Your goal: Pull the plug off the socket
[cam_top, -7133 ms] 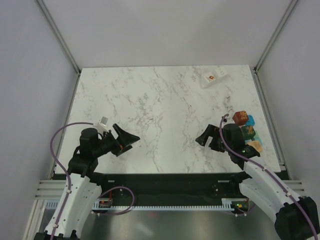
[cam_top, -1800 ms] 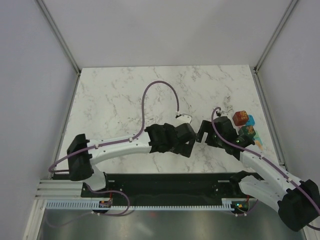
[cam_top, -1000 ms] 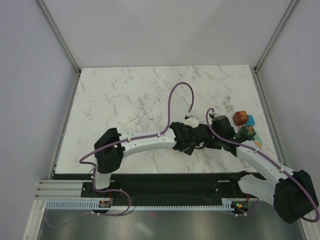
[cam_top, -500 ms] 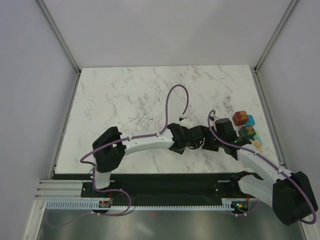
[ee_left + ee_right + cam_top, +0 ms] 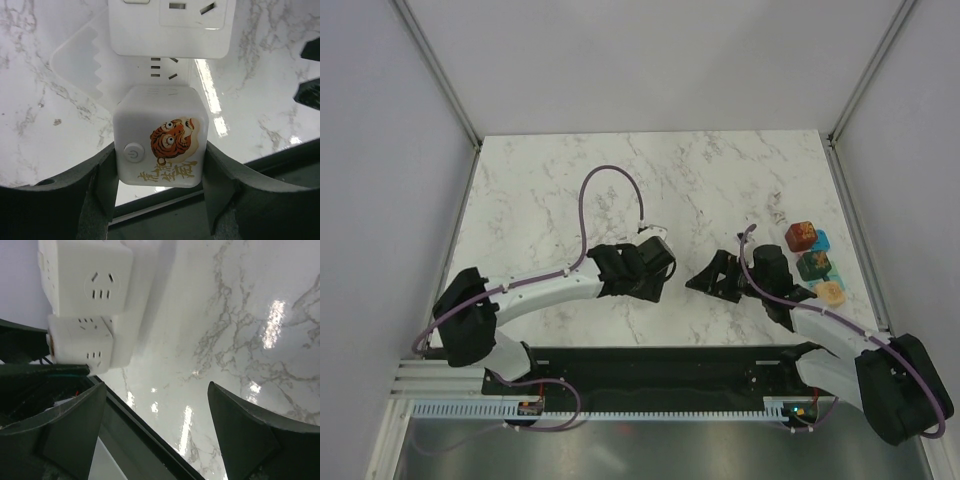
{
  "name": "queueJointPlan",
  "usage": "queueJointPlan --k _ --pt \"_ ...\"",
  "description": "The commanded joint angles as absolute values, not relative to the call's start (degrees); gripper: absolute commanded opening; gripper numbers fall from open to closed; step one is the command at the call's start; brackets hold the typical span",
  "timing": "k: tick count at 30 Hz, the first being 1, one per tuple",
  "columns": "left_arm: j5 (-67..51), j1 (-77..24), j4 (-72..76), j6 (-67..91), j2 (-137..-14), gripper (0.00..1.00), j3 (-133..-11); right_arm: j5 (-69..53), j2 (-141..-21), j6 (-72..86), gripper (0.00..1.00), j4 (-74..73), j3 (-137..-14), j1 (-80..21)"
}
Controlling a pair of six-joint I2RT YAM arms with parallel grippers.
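Inside the pale grey walls (image 5: pixel 650 60), above the white marbled table (image 5: pixel 550 190), the left gripper (image 5: pixel 160 155) clamps the tiger-printed plug (image 5: pixel 160 145) seated against the socket (image 5: pixel 170 25), the right gripper (image 5: pixel 155 435) gapes wide and empty nearby, and coloured blocks (image 5: pixel 810 255) line the table's right edge.

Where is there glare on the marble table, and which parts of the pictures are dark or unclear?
Left wrist view: a bright glare streak on the table, right of the tiger-printed cube, which is sharp. Right wrist view: several glare patches on the marble; the right tool has dark fingers with little detail. Top view: even light, no strong glare.
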State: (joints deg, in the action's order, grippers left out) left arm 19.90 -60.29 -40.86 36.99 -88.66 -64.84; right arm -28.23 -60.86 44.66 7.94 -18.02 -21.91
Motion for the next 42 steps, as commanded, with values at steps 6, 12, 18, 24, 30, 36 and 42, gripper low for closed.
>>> queueJointPlan --k 6,12,18,24,30,36,42 --pt "12.2 -60.1 -29.7 36.0 -80.0 0.02 -61.4 -29.0 -63.8 52.8 0.92 27.8 -15.6 -26.0" --pt "11.9 -59.6 -28.8 35.6 -78.5 0.02 -60.3 -26.2 -67.2 57.8 0.88 35.1 -13.8 -30.3" --pt "10.9 -59.4 -27.7 36.2 -77.2 0.02 -60.7 -22.2 -66.3 59.3 0.83 36.3 -11.7 -30.9" --pt "10.5 -59.4 -27.5 36.7 -76.6 0.02 -60.3 -18.5 -65.0 61.7 0.73 36.3 -10.6 -31.0" --pt "9.8 -59.4 -27.3 36.6 -77.6 0.02 -60.2 -19.9 -68.0 65.8 0.71 39.1 -10.2 -31.0" --pt "8.8 -59.4 -27.3 37.3 -79.4 0.02 -59.2 -19.2 -67.6 63.4 0.73 33.2 -11.0 -31.0" --pt "7.5 -59.5 -27.3 38.2 -81.2 0.02 -57.4 -19.3 -67.2 63.1 0.73 32.3 -9.6 -31.0"
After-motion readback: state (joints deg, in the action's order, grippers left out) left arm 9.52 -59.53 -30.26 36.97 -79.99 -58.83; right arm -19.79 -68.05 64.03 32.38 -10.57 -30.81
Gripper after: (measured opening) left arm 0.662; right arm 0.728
